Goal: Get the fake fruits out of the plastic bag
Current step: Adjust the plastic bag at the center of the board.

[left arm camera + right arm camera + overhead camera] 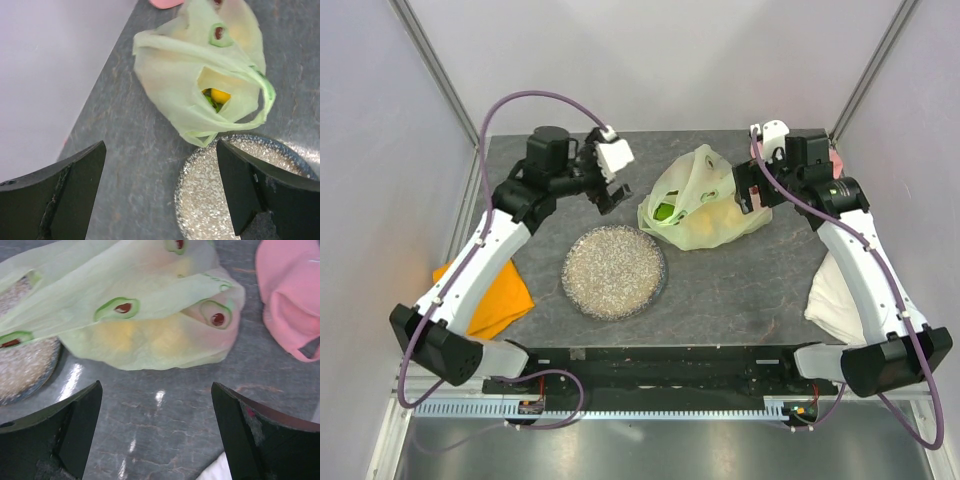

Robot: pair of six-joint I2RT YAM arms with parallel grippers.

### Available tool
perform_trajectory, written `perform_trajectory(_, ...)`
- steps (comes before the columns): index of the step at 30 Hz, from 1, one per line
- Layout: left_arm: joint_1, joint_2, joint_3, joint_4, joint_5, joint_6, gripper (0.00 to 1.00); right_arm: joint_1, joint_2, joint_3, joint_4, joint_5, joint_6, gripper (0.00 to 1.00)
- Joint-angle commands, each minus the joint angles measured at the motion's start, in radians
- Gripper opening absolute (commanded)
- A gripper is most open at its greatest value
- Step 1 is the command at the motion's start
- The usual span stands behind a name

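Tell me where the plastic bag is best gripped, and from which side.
Probably the thin handle loop at the mouth of the plastic bag. It stands free of the crumpled body, so fingers could close around it without pinching the fake fruits inside. The mouth faces the speckled plate, so the open left pincer should come from that side.

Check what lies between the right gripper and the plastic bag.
Nothing: in the right wrist view, only bare grey table separates the right gripper from the plastic bag.
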Motion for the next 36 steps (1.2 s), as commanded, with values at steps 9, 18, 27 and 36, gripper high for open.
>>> perform_trajectory(9, -0.218, 0.145, 0.088, -0.109, -0.075, 0.317, 0.91, 0.001, -0.055, -0.036, 0.026, -0.222, 0.155, 0.98)
perform_trajectory(18, -0.261, 0.204, 0.123, -0.178, 0.002, 0.277, 0.73, -0.010, -0.078, -0.086, 0.035, -0.211, 0.186, 0.98)
perform_trajectory(27, -0.278, 0.292, 0.105, -0.147, -0.029, 0.202, 0.60, -0.012, -0.107, -0.134, 0.045, -0.215, 0.165, 0.98)
perform_trajectory(36, -0.177, 0.463, 0.360, -0.014, -0.093, -0.121, 0.02, -0.007, -0.046, -0.172, 0.138, -0.304, 0.155, 0.98)
